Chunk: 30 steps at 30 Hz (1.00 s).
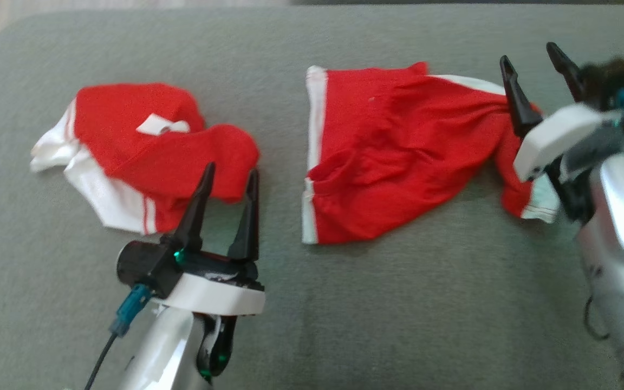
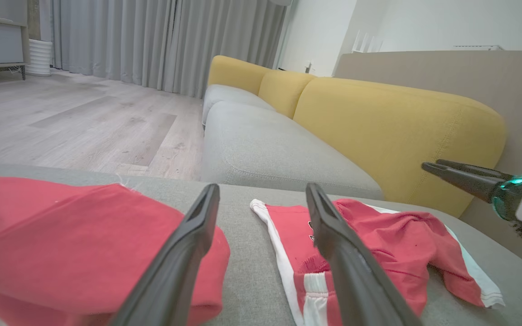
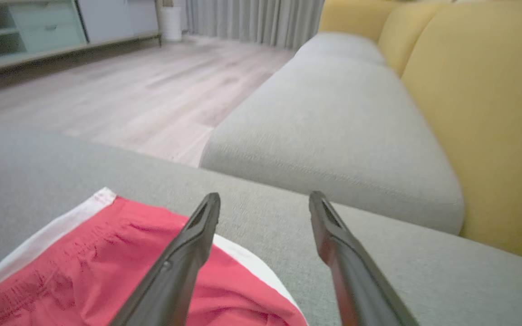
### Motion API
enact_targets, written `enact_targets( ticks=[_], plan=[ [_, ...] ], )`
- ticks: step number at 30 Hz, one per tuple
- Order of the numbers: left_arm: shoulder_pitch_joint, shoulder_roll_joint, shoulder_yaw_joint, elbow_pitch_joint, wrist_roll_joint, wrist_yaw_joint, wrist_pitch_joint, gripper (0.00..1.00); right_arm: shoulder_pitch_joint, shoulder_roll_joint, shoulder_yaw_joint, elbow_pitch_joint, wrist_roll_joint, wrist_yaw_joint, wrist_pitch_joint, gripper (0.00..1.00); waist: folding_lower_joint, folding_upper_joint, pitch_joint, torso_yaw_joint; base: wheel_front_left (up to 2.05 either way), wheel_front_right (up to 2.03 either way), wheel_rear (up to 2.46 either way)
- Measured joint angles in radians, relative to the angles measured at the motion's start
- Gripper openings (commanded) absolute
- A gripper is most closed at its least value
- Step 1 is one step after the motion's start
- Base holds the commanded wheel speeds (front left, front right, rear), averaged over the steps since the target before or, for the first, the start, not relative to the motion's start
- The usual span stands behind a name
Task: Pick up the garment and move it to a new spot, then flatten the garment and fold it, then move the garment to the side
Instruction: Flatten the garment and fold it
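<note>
With left gripper [image 1: 232,169] and right gripper [image 1: 527,52] fingers wide apart and empty, the red garment [image 1: 398,157], rumpled right of centre in the frame, wants its bunched right edge pinched and drawn outward.

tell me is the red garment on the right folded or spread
Spread, not folded: the garment lies open but wrinkled on the grey cushion.

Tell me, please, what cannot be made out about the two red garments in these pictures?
Head view: right end of the red shorts hidden behind the right claw.
Head view: near edge of the crumpled red garment partly covered by the left claw.
Left wrist view: dark mark on the shorts half hidden by a finger.
Right wrist view: blurred; bottom edge cuts off the shorts.
</note>
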Motion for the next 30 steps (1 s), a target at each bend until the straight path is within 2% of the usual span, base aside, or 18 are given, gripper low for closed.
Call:
enact_targets(
  ticks=[7,15,19,20,21,25,30],
  plan=[
    [-0.026,-0.001,-0.055,0.004,-0.035,0.01,0.0,1.0,-0.137,-0.117,0.217,0.202,0.164,0.0,0.147,1.0,-0.0001,0.0,0.047,0.092,0.0,0.0,0.0],
    [-0.036,-0.001,-0.086,0.004,-0.044,0.02,0.0,1.0,-0.219,-0.222,0.417,0.291,0.358,0.0,0.241,1.0,-0.0002,0.0,0.084,0.161,0.0,0.0,0.0],
    [-0.045,-0.001,-0.091,0.002,-0.044,0.028,0.0,1.0,-0.231,-0.239,0.47,0.309,0.415,0.0,0.256,1.0,-0.0002,0.0,0.091,0.171,0.0,0.0,0.0],
    [-0.045,-0.001,-0.091,0.002,-0.044,0.028,0.0,1.0,-0.235,-0.241,0.487,0.313,0.431,0.0,0.259,0.34,-0.0002,0.0,0.091,0.171,0.0,0.0,0.0],
    [-0.045,-0.001,-0.091,0.001,-0.044,0.028,0.0,1.0,-0.238,-0.242,0.501,0.313,0.447,0.0,0.258,0.0,-0.0003,0.0,0.092,0.169,0.0,0.0,0.0],
    [-0.045,-0.001,-0.09,0.001,-0.044,0.029,0.0,1.0,-0.251,-0.244,0.537,0.322,0.492,0.0,0.209,0.0,-0.0003,0.0,0.089,0.157,0.0,0.0,0.0],
    [-0.044,-0.002,-0.075,0.001,-0.044,0.029,0.0,1.0,-0.283,-0.243,0.556,0.332,0.517,0.0,0.073,0.0,-0.0003,0.0,0.073,0.136,0.0,0.0,0.0]
  ],
)
